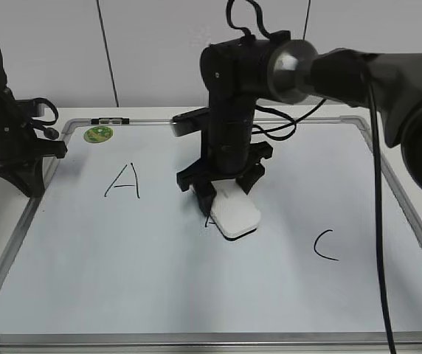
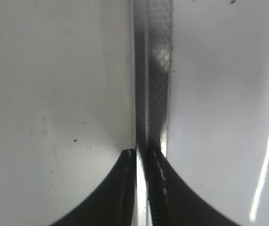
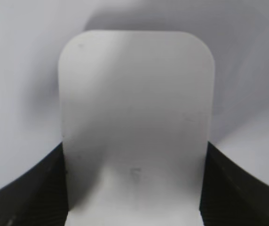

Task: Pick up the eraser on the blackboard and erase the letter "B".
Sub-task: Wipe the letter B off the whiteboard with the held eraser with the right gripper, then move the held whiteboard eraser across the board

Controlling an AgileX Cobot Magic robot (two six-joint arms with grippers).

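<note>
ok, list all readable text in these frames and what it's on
"A": black marker on the blackboard, left.
"C": black marker on the blackboard, right.
Letter "B": only a trace shows at the eraser; unreadable.
Green magnet, top left: has a print, too small to read.
Eraser top in the right wrist view: faint mark, too blurred to read.
Left wrist view: no text.

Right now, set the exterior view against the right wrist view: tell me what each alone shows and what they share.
Only the exterior view shows the letters A and C, the green magnet, the blackboard's frame, and the left gripper parked at the left edge. Only the right wrist view shows the faint mark on the eraser's top. Both show the eraser, held by the right gripper on the board.
</note>
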